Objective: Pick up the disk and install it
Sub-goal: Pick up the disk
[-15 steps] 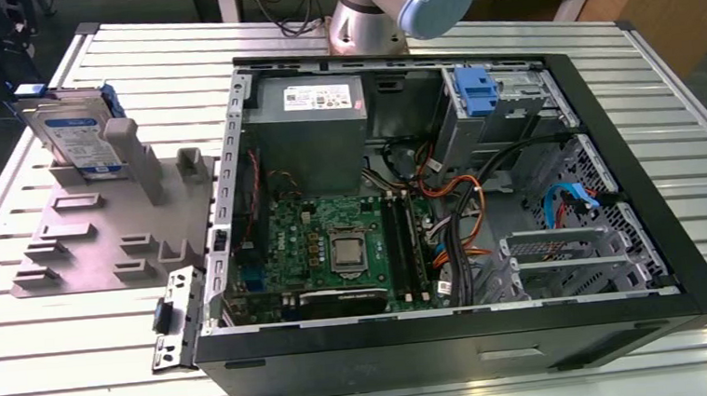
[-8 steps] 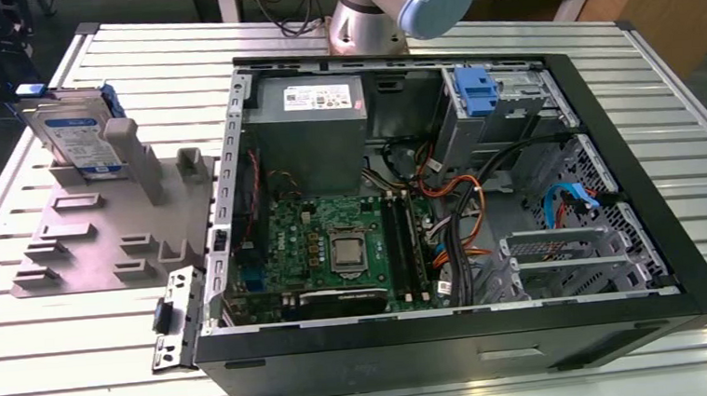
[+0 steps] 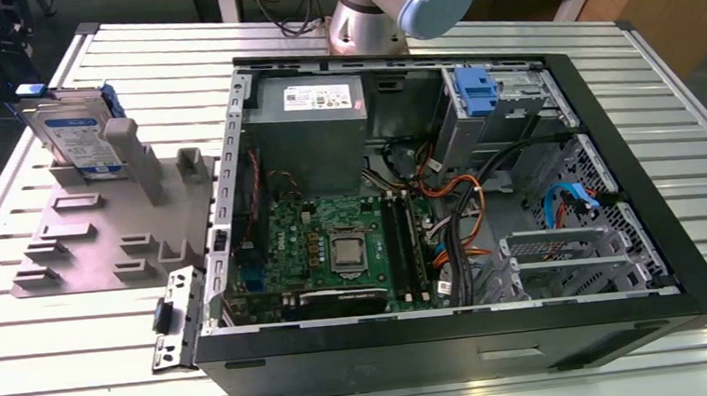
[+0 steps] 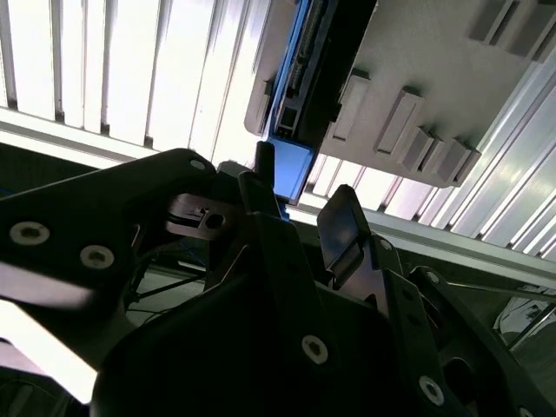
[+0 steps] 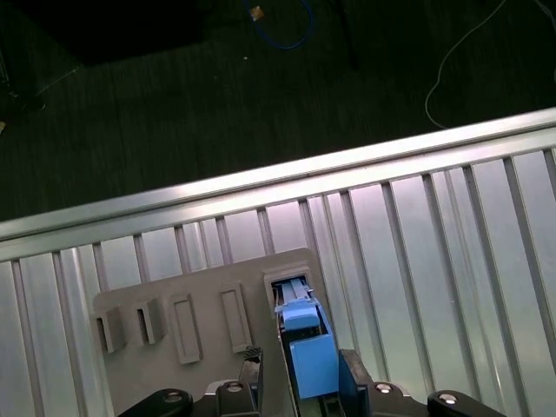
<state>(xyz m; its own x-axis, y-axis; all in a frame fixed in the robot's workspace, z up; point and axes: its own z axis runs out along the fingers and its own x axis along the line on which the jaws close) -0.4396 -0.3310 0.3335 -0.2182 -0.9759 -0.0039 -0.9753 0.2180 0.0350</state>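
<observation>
The disk (image 3: 73,134), silver with a white-and-blue label and a blue frame, stands upright on its edge in the grey slotted fixture (image 3: 95,235) at the exterior view's left. In both wrist views I look down on its blue top end (image 5: 304,343) (image 4: 291,169). My gripper (image 5: 300,375) (image 4: 304,187) hangs above the disk with its dark fingers (image 4: 343,217) apart. The blue end lines up with the gap between them, and nothing is held.
An open black computer case (image 3: 657,261) lies on the slatted metal table (image 3: 41,369) at the exterior view's right, with a motherboard, cables, a grey power supply (image 3: 311,126), a blue clip (image 3: 477,91) and a metal drive cage (image 3: 563,258). Beyond the fixture (image 5: 200,295), the table edge drops to dark floor.
</observation>
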